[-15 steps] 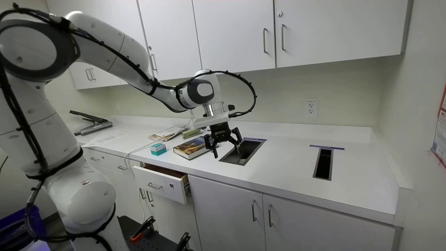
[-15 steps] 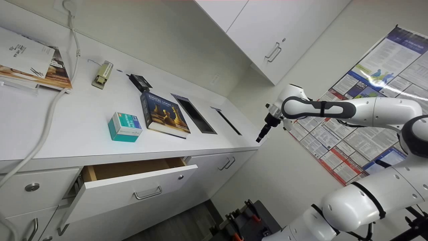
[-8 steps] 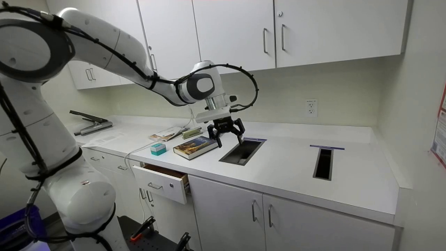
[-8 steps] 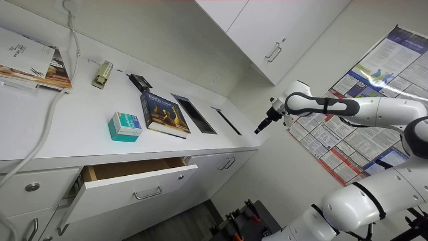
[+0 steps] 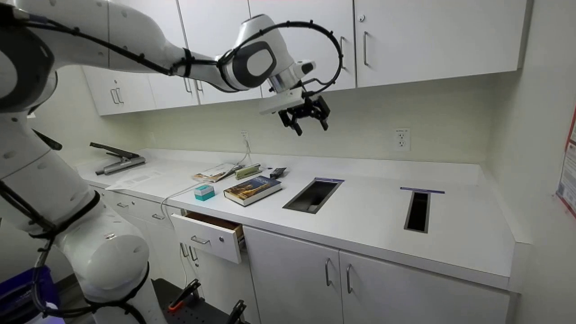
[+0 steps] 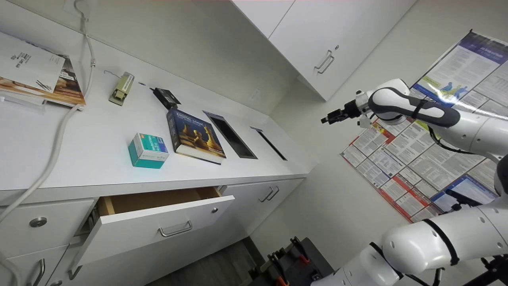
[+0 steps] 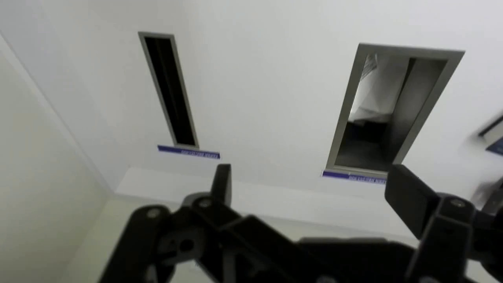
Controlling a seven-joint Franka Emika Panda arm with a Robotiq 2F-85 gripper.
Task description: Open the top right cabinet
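The top right cabinet [image 5: 432,40] is a white wall cabinet door with a vertical silver handle [image 5: 365,48] and a small lock above it. Its door is shut. The upper cabinet [image 6: 309,35] with its paired handles [image 6: 325,62] also shows in an exterior view. My gripper [image 5: 311,128] hangs below the upper cabinets, lower than the handle and to its left in that view, pointing down at a tilt. It also shows in an exterior view [image 6: 326,120], apart from the cabinet. In the wrist view my gripper [image 7: 309,177] is open with nothing between its fingers.
The counter [image 5: 360,234] has a wide cutout [image 5: 313,195] and a narrow cutout [image 5: 418,211]. A book [image 5: 252,191], a teal box [image 5: 204,192] and a stapler [image 5: 247,171] lie on it. A drawer [image 5: 207,236] stands pulled out below.
My arm has risen well above the counter, and the gripper has moved up and slightly right in one view, tilting more outward. Cabinets, drawer and counter items have not moved.
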